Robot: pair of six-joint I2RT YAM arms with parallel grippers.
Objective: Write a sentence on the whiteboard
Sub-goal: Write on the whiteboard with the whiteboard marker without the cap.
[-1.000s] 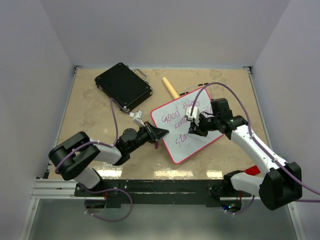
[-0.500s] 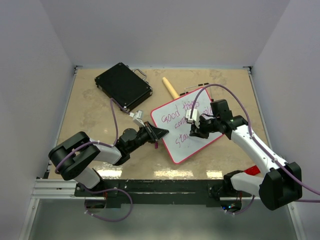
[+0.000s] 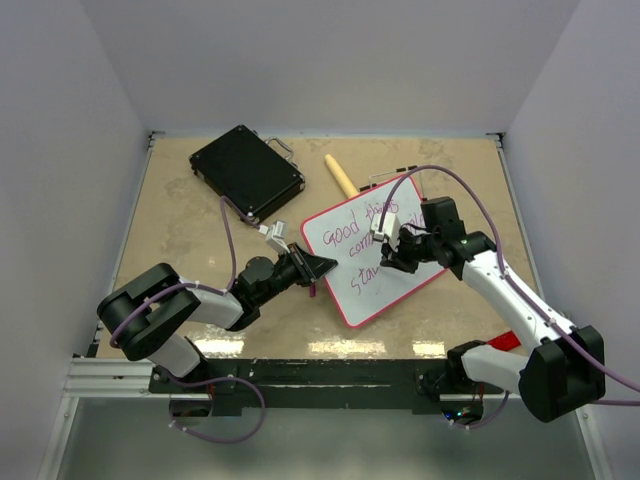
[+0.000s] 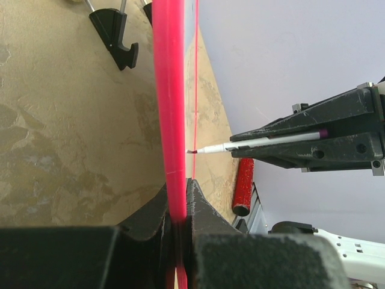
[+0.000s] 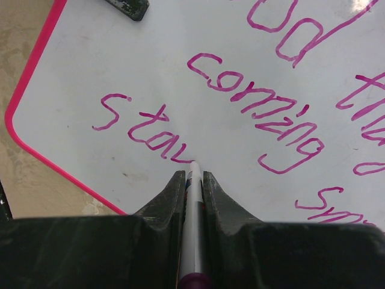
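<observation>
I have the whiteboard (image 3: 372, 252) held skewed above the table (image 3: 180, 260), right of centre, with one corner pointing at the arm bases. My left gripper (image 3: 318, 268) is pinched closed on the board's near-left pink rim. In the left wrist view the rim runs straight into the closed jaws. My right gripper (image 5: 191, 180) is over the lower middle of the board, its fingers squeezed onto a marker (image 5: 192, 229) with a white barrel and a purple end. The tip sits at the end of the last stroke and seems to touch the surface, though I cannot be sure from these angles.

There is bare tabletop left of the board, between the left arm and the black hard case (image 3: 247, 172). A narrower strip runs along the near edge. The board's far corner lies close to a wooden stick (image 3: 340, 176), and its right side sits under the right arm. A red cylinder (image 4: 243, 186) lies by the right arm's base.

The case is shut, so nothing inside it shows.

The sentence (image 5: 258, 108) is in pink-purple ink. The top line reads "Good th…", the second "coming sm…", and the third "stav", with the last letter lacking a tail. The line ends run out of the wrist view.
</observation>
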